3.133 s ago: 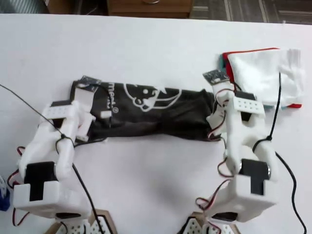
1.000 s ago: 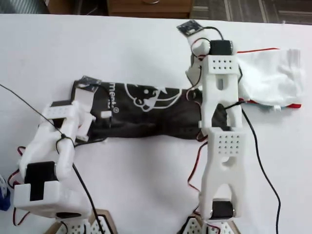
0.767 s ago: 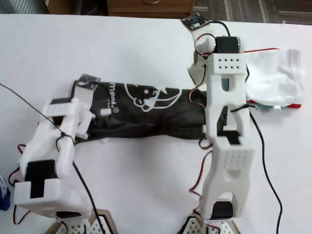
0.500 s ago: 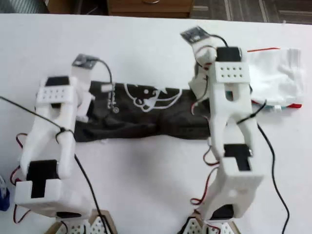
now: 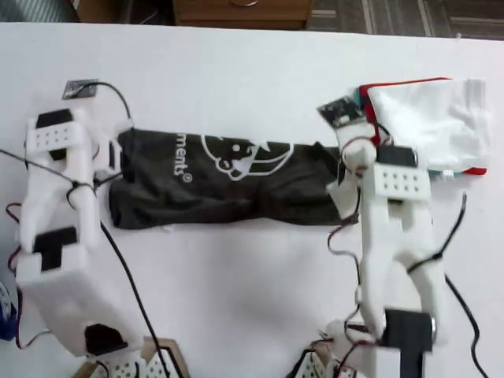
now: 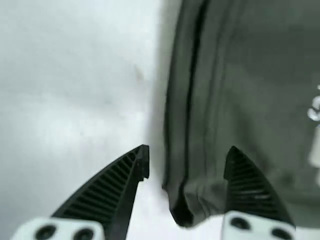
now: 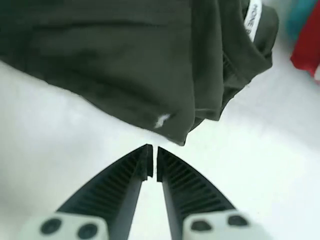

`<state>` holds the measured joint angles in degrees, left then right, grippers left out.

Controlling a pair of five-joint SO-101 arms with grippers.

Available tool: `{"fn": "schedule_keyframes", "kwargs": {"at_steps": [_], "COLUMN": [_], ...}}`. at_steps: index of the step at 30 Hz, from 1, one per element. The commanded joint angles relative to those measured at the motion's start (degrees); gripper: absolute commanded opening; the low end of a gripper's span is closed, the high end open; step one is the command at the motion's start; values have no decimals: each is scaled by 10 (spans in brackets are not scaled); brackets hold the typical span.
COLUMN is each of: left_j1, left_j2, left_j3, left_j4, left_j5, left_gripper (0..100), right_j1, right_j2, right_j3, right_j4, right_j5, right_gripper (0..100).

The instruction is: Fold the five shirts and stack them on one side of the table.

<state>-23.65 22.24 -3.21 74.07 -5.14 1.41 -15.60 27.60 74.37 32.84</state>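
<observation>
A black shirt (image 5: pixel 228 177) with a white print lies folded into a long strip across the middle of the white table (image 5: pixel 236 71). My left gripper (image 5: pixel 116 153) is at the strip's left end. In the left wrist view that gripper (image 6: pixel 189 159) is open, with the shirt's folded edge (image 6: pixel 240 90) between its fingers. My right gripper (image 5: pixel 345 193) is at the strip's right end. It is shut and empty in its wrist view (image 7: pixel 154 155), just off the collar end of the shirt (image 7: pixel 115 55). A stack of folded shirts (image 5: pixel 429 122), white over red and teal, lies at the far right.
The red and teal edges of the stack (image 7: pixel 305 45) lie just beyond the black shirt's collar. Cables trail from both arms across the near table. A blue object (image 5: pixel 4 315) sits at the near left edge. Bare table stretches along the far side.
The right arm pulled back from over the stack to the shirt's near right end, uncovering the stack. The left arm swung out to the shirt's left end.
</observation>
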Motion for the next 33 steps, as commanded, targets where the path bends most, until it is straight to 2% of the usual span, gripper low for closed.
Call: {"fn": "schedule_keyframes", "kwargs": {"at_steps": [1, 9, 16, 21, 23, 26, 28, 33], "left_j1": [-6, 5, 65, 69, 64, 55, 43, -13], "left_j2": [66, 219, 317, 367, 381, 395, 398, 395], "left_j3": [-102, -303, -406, -466, -477, -482, -482, -482], "left_j4": [33, 132, 224, 273, 279, 279, 279, 277], "left_j5": [5, 3, 3, 1, -18, -37, -38, -47], "left_gripper": [269, 268, 268, 259, 201, 15, 43, 27], "right_j1": [4, 5, 5, 18, 32, 47, 52, 49], "right_j2": [-73, -116, -116, -116, -116, -116, -116, -116], "right_j3": [32, 68, 68, 68, 68, 68, 68, 68], "right_j4": [-7, -7, -7, -7, -7, -7, -7, -7], "right_j5": [13, 28, 26, 25, 27, 28, 28, 25], "right_gripper": [22, 22, 22, 22, 22, 22, 22, 22]}}
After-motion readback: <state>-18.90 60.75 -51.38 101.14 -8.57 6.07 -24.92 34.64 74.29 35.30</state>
